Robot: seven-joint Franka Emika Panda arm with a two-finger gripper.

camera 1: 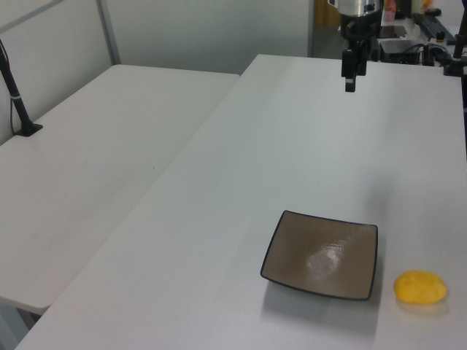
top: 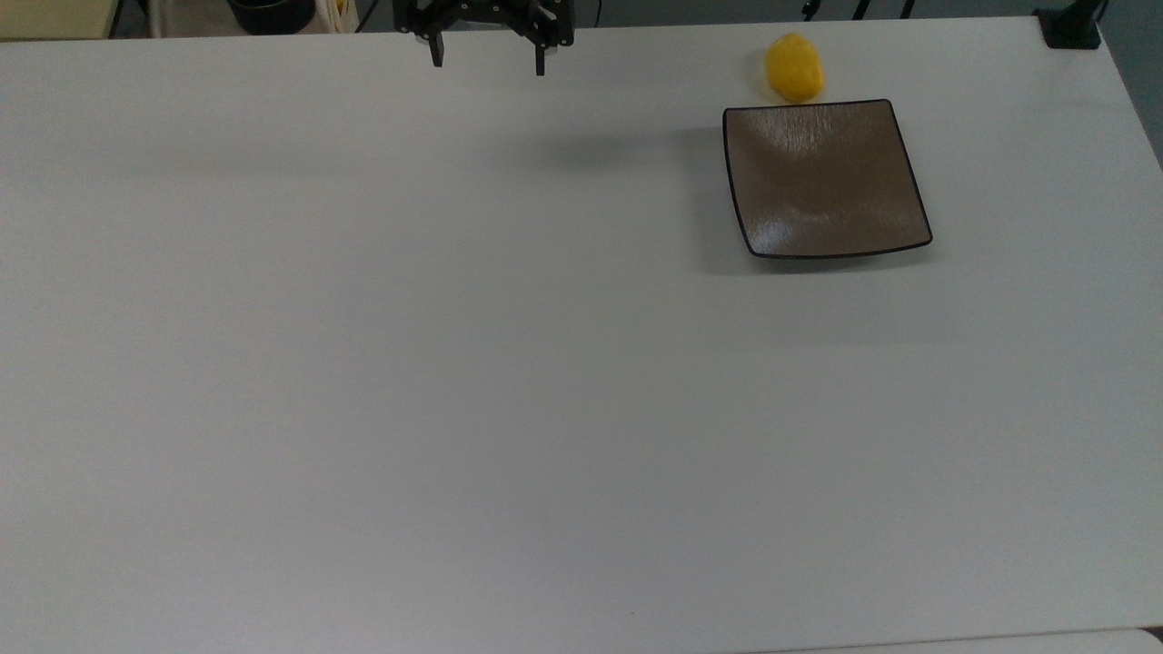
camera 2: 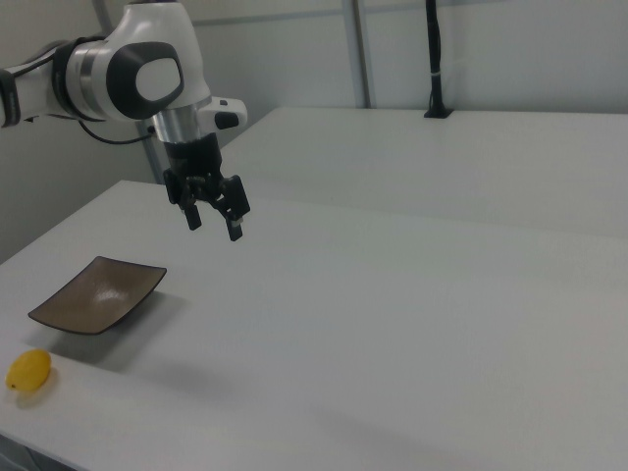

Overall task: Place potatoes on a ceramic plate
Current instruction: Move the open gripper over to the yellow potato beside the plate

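Note:
The yellow potato lies on the white table just beyond the far edge of the square brown ceramic plate, close to its rim. The left view has the potato to the right of the plate; the right view has the potato below the plate. My gripper hangs open and empty above the table, well off to the top view's left of the plate. It is also seen from the side and from the right.
The white table stretches wide and bare around the plate. A second white table stands alongside at the left view's left. A black post base sits at the top view's far right corner.

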